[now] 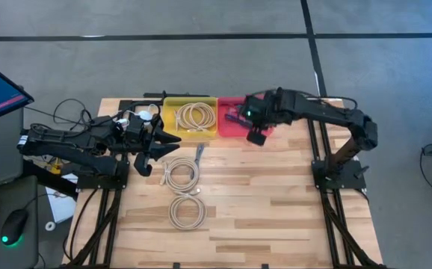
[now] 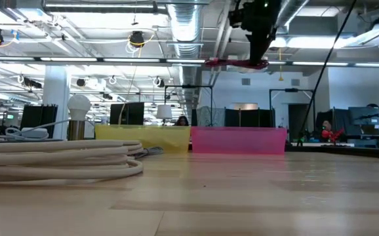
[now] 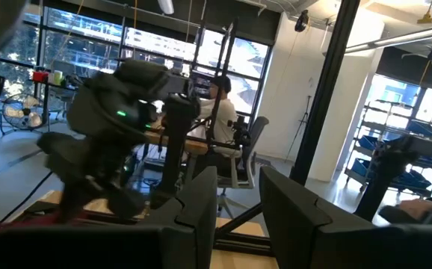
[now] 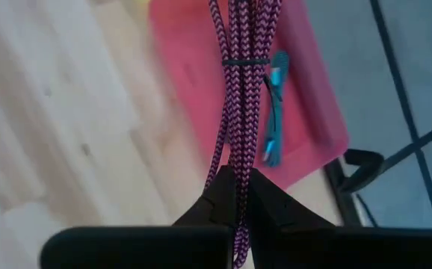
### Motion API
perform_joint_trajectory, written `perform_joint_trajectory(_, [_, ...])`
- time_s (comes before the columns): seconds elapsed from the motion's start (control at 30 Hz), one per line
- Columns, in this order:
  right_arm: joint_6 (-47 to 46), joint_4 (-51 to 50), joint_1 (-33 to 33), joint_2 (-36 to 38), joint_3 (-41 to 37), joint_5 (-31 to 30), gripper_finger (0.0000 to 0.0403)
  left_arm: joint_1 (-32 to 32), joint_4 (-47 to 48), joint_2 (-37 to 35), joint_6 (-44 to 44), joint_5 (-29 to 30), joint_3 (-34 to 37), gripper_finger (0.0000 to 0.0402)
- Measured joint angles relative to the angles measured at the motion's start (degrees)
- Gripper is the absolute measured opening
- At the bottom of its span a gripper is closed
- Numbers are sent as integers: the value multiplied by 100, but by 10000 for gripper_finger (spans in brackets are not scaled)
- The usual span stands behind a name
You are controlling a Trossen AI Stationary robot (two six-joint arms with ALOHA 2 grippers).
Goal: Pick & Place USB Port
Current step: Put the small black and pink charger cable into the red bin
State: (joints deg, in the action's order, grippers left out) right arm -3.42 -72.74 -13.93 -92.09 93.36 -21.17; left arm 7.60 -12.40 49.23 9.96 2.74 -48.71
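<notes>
A bundled purple braided cable [image 4: 237, 90] with a black tie hangs in my right gripper [image 4: 240, 190], which is shut on it above the pink bin [image 1: 233, 128]. The low view shows this gripper [image 2: 255, 39] high over the bin [image 2: 239, 139], with the cable [image 2: 235, 63] lying level under it. My left gripper [image 1: 165, 146] is open and hovers over the table left of the yellow bin [image 1: 191, 118], fingers pointing toward the right arm. That bin holds a coiled white cable. My right gripper pinches the purple cable bundle [image 4: 235, 161] between its two fingers, several strands together, at a point short of the black tie. The fingers come from above. The bundle is lifted clear and stretches out roughly level over the pink bin.
Two white cable coils lie on the wood, one [image 1: 180, 173] near the left gripper and one [image 1: 186, 211] nearer the front edge. A small grey piece [image 1: 199, 153] lies in front of the yellow bin. A lamp and loose wires sit at the table's far left.
</notes>
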Motion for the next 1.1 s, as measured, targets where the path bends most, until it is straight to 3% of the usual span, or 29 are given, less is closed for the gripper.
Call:
perform_joint_trajectory(0.47, [995,892,-1327,-192,-7,897,1,0,-2,0,0,0,0,102])
perform_joint_trajectory(0.57, [1133,968,-1459,-444,-1,1213,1,0,-2,0,0,3,0,102])
perform_joint_trajectory(1.1, [1604,1322,-1758,-2027,-3,1640,1,0,-4,0,0,3,0,102])
